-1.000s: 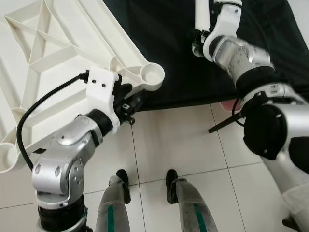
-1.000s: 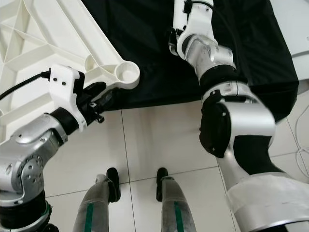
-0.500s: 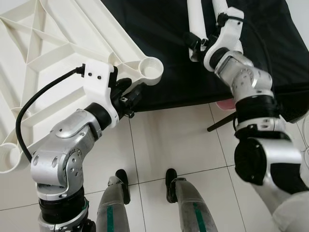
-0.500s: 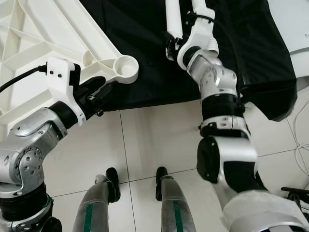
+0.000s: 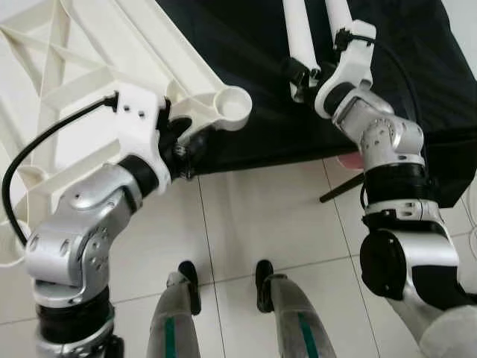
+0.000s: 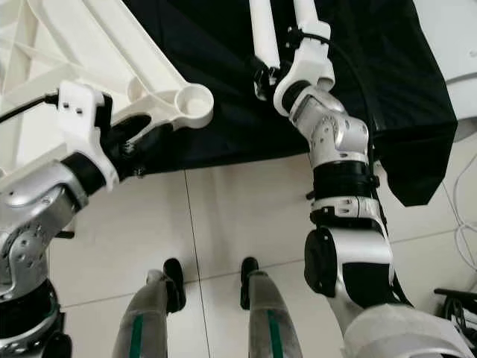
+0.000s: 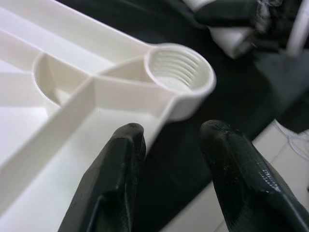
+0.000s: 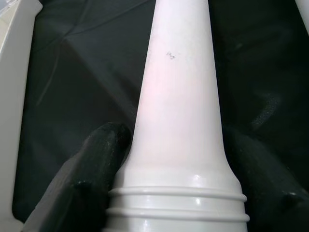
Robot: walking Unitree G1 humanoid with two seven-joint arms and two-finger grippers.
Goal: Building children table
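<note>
The upturned white ribbed plastic tabletop [image 5: 82, 82] lies at the robot's left, partly over the black cloth sheet [image 6: 373, 67] spread over a table on the pale tiled floor [image 5: 261, 216]. Its near corner ends in a round threaded leg socket [image 7: 179, 72], open side up, resting on the edge of the cloth.

The left tool [image 7: 174, 169] hovers just beside that socket, on the side toward the robot. Its two black fingers [image 7: 116, 179] stand moderately apart with nothing between them; one fingertip sits close against the white rib leading to the socket, though whether it touches cannot be told. A black cable [image 5: 45, 149] loops from the white wrist housing back along the silver left arm.

Beyond the socket, further out over the black cloth, the right tool [image 8: 176, 159] is closed around a tapered white plastic table leg [image 8: 178, 96]. Its black fingers [image 8: 99, 154] press on either side of the leg just above the ringed, threaded end, which points back toward the wrist. In the head views the leg [image 5: 299, 30] stretches away from the robot, raised over the cloth. A second white plastic leg [image 6: 304, 16] shows just beside it, on the side away from the socket.

The robot's two feet [image 5: 223, 283] stand on the tiles, short of the cloth's near edge
</note>
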